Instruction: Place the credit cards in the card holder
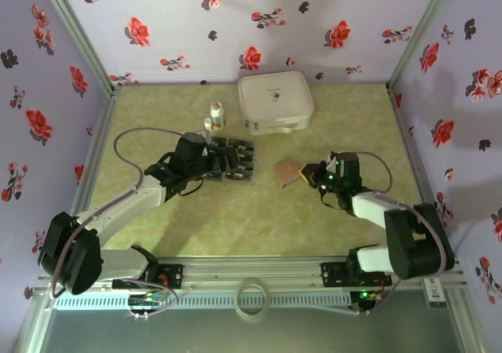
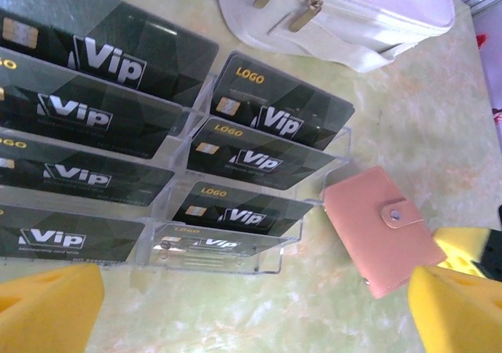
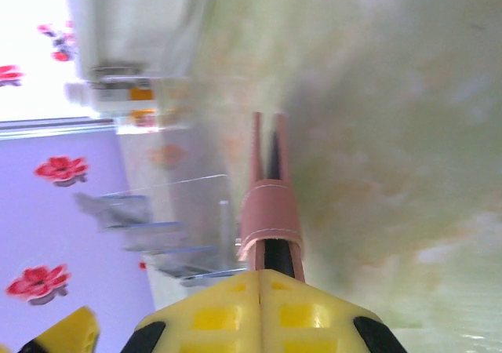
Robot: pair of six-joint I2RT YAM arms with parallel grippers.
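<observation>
While the right gripper (image 1: 311,174) sits clamped shut on the near edge of the wallet (image 1: 286,172), the left gripper (image 1: 222,162) hangs spread wide over the cards (image 1: 240,161). The wallet is held above the green tabletop (image 1: 235,220), right of centre, in front of the white case (image 1: 274,102) and just right of the card rack (image 1: 249,172).

From the right wrist, you see the wallet (image 3: 267,200) edge-on, its pink-brown end pinched between the two yellow fingers (image 3: 212,318), which meet tight around it. Behind it, blurred, are the rack (image 3: 184,212) and the white case (image 3: 133,23).

Over to the left wrist: the left gripper (image 2: 251,298) is gaping, one yellow finger (image 2: 47,310) in each bottom corner and nothing between them but rack and table. The dark cards (image 2: 274,114), each stamped "Vip", stand tilted in the clear plastic rack (image 2: 235,265), two columns of four, every one in its slot. Just to the right of the rack the wallet is held in the air (image 2: 384,227), folded closed, its tab snapped down, with the yellow tip of the right gripper (image 2: 471,247) at its far edge. The white case (image 2: 337,12) lies beyond, zip pulls facing the rack. Two small white bottles (image 1: 214,118) stand behind the rack, left of the case.
</observation>
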